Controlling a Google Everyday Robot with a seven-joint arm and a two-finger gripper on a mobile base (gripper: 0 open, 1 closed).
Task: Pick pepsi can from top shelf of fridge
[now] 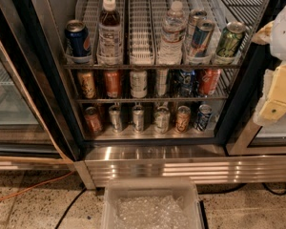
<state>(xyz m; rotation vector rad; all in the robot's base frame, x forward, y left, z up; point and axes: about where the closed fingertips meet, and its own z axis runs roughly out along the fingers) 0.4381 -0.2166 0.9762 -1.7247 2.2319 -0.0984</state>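
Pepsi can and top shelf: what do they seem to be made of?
The dark blue Pepsi can looks like painted metal, probably aluminium: its silver rim shines. The white-grey wire top shelf seems coated metal wire. The cream end effector, at the right edge, looks like matte plastic.

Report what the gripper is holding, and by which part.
Nothing visible. The gripper hangs at the right edge, outside the fridge; the pepsi can stands untouched at the left end of the top shelf.
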